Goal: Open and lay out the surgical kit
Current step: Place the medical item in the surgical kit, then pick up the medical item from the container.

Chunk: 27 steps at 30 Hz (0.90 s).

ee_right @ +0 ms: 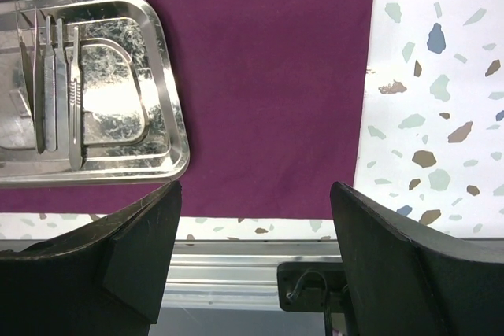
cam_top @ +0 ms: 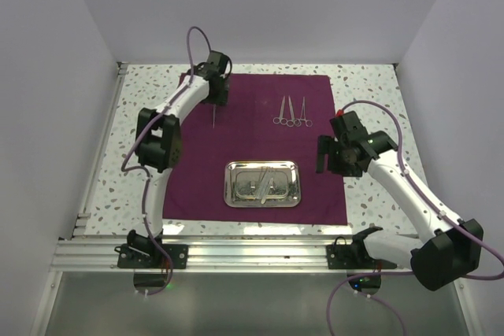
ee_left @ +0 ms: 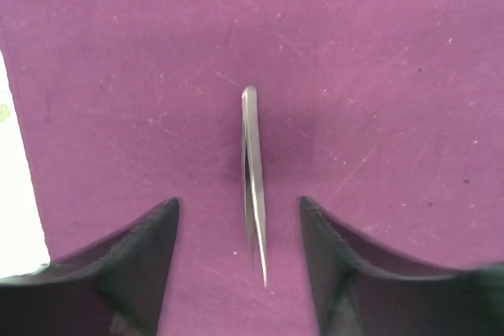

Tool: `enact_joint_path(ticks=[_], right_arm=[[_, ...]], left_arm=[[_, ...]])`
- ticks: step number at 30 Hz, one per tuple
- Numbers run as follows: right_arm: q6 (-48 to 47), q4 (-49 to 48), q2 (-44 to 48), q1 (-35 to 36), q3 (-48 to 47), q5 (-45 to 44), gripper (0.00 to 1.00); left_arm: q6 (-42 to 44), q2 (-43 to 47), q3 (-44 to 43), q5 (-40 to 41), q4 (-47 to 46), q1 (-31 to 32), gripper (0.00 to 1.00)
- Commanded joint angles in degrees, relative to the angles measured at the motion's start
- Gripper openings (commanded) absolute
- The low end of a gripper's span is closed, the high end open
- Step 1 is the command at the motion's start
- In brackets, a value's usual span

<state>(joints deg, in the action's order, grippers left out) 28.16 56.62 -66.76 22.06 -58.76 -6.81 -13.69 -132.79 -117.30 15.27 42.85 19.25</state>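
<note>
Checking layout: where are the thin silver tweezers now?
Top view: the thin silver tweezers lie far left on the dark purple cloth, under the open left gripper.

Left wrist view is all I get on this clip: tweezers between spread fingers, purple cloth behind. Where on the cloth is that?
Observer: The tweezers are in the far left part of the cloth, just under the left gripper.
Operator: Is anything else laid out?
Observer: Three ring-handled forceps lie side by side near the far edge, to the right of the tweezers.
Operator: Does the tray hold anything?
Observer: Yes. The steel tray, in the middle of the cloth towards its near edge, holds several slim instruments.
</note>
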Motion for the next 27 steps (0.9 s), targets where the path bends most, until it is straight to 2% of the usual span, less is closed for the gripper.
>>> enact_joint_path(ticks=[1,4,6,11,17,19,22,27], right_arm=[[-1.44,0.51,-0.21,0.08,-1.44,-0.05,0.80],[-2.23,0.16,-0.39,0.08,-1.35,0.21,0.80],[-2.67,-0.28,-0.74,0.08,-1.18,0.39,0.80],[-3.20,-1.60,-2.14,0.08,-1.18,1.62,0.80],[-4.08,-2.30,-3.29,0.08,-0.92,2.33,0.80],[-4.61,-2.22,-3.20,0.00,-0.74,2.33,0.80],[-5.22,-2.04,-3.02,0.08,-0.30,2.41,0.80],[-5.75,-1.95,-2.41,0.08,0.75,2.33,0.80]], left_arm=[[-0.37,4.99,-2.06,-0.06,0.47,-0.26,0.69],[-1.86,10.08,-0.23,0.99,2.50,0.26,0.70],[-2.47,16.58,5.65,1.96,2.41,2.02,0.70],[-8.35,31.85,23.75,2.40,3.47,12.03,0.70],[-22.06,44.88,45.12,-5.68,-0.48,20.91,0.65],[-24.87,46.21,49.94,-6.03,-1.89,23.02,0.58],[-26.73,46.40,52.69,-6.83,-2.59,25.56,0.48],[-28.58,45.25,53.92,-7.27,-3.82,29.18,0.41]])
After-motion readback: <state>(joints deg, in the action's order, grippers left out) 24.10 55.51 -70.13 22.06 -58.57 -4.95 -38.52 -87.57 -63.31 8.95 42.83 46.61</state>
